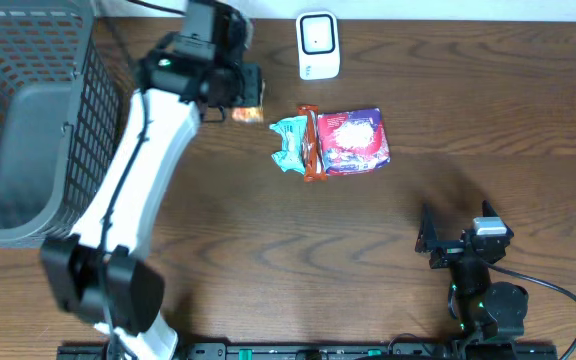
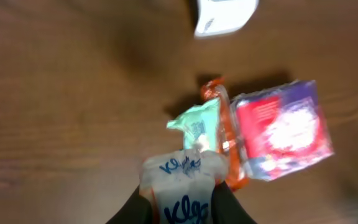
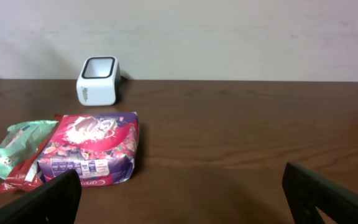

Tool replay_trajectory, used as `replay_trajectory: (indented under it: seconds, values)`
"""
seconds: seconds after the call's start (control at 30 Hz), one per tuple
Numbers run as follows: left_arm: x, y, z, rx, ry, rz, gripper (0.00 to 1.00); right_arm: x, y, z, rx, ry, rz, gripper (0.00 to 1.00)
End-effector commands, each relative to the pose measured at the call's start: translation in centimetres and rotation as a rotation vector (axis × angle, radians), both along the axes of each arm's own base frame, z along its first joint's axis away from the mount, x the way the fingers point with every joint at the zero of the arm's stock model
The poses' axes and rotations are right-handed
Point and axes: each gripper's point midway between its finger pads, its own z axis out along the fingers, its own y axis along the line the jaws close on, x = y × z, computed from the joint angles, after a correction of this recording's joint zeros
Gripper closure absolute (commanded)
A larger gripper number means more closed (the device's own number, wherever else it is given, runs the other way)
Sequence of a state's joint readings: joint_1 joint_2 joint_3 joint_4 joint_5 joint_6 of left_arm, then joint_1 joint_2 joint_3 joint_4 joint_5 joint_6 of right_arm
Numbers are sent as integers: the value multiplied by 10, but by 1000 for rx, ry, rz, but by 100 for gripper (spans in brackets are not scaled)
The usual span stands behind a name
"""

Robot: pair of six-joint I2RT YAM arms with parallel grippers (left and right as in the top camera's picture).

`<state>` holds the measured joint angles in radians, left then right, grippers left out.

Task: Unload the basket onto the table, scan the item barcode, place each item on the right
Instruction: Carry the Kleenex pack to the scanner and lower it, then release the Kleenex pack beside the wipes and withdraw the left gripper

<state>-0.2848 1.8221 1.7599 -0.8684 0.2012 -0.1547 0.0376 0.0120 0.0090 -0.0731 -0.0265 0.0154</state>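
The left gripper [image 2: 183,210] is pinching a white packet [image 2: 180,174] with blue lettering between nearly closed fingers, near the bench's far edge, left of the scanner [image 1: 318,45]. The right gripper [image 3: 182,186] is gaping wide, holding nothing.

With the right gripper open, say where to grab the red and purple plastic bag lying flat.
Take the red and purple plastic bag by its free right edge, from above, likely with the right gripper: it lies flat, and the orange wrapper and green packet crowd its left edge.
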Motion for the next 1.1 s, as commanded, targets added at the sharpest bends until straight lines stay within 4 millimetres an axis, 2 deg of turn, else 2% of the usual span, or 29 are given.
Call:
replay_trajectory:
  seconds: [0.0,0.33,0.47,0.53,0.63,0.67,0.73,0.8,0.9,1.07]
  values:
    - [3,3,-36,84,65,-8,87,0,-1,-1,13,1,-6,1]
    - [3,1,-137,136,294,22,87,0,-1,-1,13,1,-6,1]
    - [-1,2,-167,141,368,69,87,0,-1,-1,13,1,-6,1]
    - [-2,2,-174,142,385,71,86,0,-1,-1,13,1,-6,1]
    - [-3,3,-178,144,396,74,83,0,-1,-1,13,1,-6,1]
    - [-3,3,-178,144,396,74,68,0,-1,-1,13,1,-6,1]
    - [-3,3,-178,144,396,74,50,0,-1,-1,13,1,-6,1]
    - [-2,2,-178,143,392,74,45,0,-1,-1,13,1,-6,1]
    - [2,1,-174,134,375,74,44,0,-1,-1,13,1,-6,1]
    - [13,-9,-145,72,318,60,44,0,-1,-1,13,1,-6,1]
